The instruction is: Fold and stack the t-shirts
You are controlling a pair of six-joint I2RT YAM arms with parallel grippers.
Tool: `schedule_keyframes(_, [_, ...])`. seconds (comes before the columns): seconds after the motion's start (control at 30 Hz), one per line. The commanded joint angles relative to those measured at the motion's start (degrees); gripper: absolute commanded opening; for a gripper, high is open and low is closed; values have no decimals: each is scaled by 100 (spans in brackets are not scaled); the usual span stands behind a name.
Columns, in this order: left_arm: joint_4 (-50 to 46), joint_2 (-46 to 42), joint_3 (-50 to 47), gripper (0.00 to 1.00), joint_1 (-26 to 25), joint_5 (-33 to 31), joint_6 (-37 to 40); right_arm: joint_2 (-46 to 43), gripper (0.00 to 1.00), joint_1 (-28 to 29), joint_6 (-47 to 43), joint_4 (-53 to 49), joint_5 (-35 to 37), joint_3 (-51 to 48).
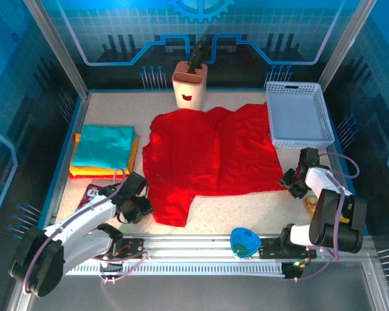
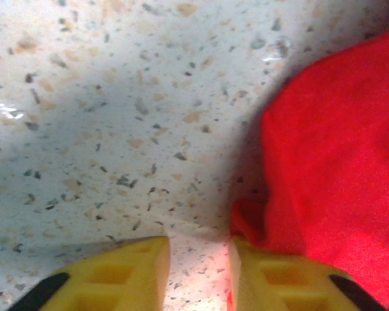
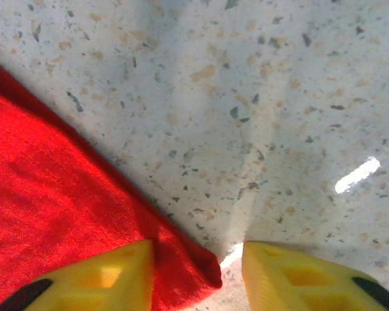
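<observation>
A bright red t-shirt [image 1: 211, 152] lies spread over the middle of the table, rumpled. Folded teal [image 1: 105, 146], orange and yellow [image 1: 97, 172] shirts are stacked at the left. My left gripper [image 1: 137, 206] is low at the red shirt's near left sleeve edge; its yellow fingers [image 2: 126, 275] stand open with bare table between them and the red cloth [image 2: 330, 175] against the right finger. My right gripper [image 1: 294, 181] is at the shirt's near right corner, open, with the corner of red cloth [image 3: 188, 269] lying between its fingers [image 3: 292, 275].
A white mesh basket [image 1: 298, 115] sits at the back right, touching the shirt. A pink holder with a dark tool [image 1: 190, 83] stands at the back centre. A blue-green object [image 1: 244, 241] lies on the front rail. A small dark item [image 1: 94, 192] lies by the left arm.
</observation>
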Motion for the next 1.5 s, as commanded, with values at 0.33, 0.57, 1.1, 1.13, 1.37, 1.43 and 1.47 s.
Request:
schedule_keyframes(0.33, [-408,-537,399,64,34,-187,354,66,5,93,46,592,-513,-147])
schedule_keyframes(0.57, [14,-320,124,67,96,-95,329,74,0,86,58,626,-574,-125])
schedule_keyframes(1.1, [270,34,189,10,91,-63,391,-287,63,77,-185,405,-375,-75])
schedule_keyframes(1.13, [250,21,221,4,93,-73,403,-281,63,74,-199,433,-373,-86])
schedule_keyframes(1.37, [168,3,306,0,99,-82,438,-381,57,131,-136,422,-389,-110])
schedule_keyframes(1.43, [182,-6,297,0,92,-95,437,-525,57,136,-103,450,-371,-159])
schedule_keyframes(1.47, [194,2,298,0,98,-95,428,-562,58,146,-83,493,-393,-188])
